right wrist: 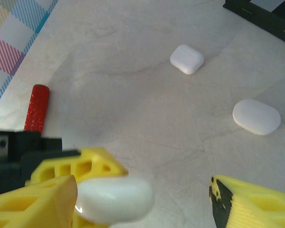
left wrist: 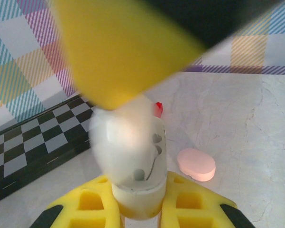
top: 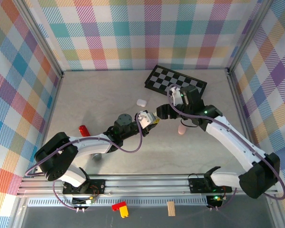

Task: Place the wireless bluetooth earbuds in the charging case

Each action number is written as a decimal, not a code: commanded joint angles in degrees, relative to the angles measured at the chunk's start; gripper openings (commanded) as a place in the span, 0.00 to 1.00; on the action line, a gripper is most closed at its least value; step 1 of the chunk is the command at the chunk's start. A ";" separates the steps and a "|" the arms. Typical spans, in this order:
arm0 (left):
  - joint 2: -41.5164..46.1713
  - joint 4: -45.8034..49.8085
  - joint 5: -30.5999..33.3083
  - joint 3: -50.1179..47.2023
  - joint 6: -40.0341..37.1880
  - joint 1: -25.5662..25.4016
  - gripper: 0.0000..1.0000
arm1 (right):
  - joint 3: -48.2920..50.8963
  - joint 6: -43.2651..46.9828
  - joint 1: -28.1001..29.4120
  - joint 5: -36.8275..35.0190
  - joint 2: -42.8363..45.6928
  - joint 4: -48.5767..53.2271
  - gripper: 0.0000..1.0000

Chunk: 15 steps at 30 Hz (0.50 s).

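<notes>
Three charging cases [top: 141, 101] [top: 181, 129] [top: 143, 117], two white and one pink, one red cylinder [top: 84, 130], one checkerboard [top: 163, 78], seemingly two small blocks [top: 119, 207] [top: 170, 208].

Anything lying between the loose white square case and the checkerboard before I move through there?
Nothing. The table between the white square case and the checkerboard is bare marble, as the top external and right wrist views show.

My left arm [top: 87, 141] and right arm [top: 231, 138]: white links, black joints, purple cables [top: 129, 151], green lights [top: 205, 112]; fingers [left wrist: 92, 204] yellow, hollow-celled, black-tipped.
</notes>
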<state>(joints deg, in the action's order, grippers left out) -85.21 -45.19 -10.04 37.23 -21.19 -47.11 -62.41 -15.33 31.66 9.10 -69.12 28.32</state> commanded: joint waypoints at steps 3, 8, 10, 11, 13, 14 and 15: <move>4.16 3.03 -2.57 1.13 2.01 1.55 0.00 | 2.49 2.75 -0.10 1.26 6.13 0.31 0.73; 8.39 10.04 -12.81 0.31 1.65 3.54 0.00 | 5.08 14.43 -0.11 6.24 12.14 -2.42 0.75; 10.55 15.97 -18.70 0.99 0.70 4.25 0.00 | 5.76 23.29 -0.11 13.66 14.31 -1.14 0.76; 11.69 20.23 -22.26 1.97 0.06 4.67 0.00 | 5.63 27.90 -0.08 17.75 15.07 0.41 0.76; 13.04 27.41 -27.51 4.03 -1.29 5.20 0.00 | 5.73 36.41 0.07 22.75 16.03 3.09 0.78; 13.67 30.03 -29.09 4.86 -1.77 5.43 0.00 | 6.13 40.09 0.08 23.67 16.42 3.94 0.78; 14.04 31.47 -30.44 5.35 -2.01 5.63 0.00 | 6.41 43.19 0.07 24.12 16.48 4.83 0.78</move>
<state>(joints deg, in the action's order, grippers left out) -73.25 -23.79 -30.20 39.68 -21.10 -42.28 -57.04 11.68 31.51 24.23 -53.28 29.61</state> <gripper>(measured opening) 0.157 0.782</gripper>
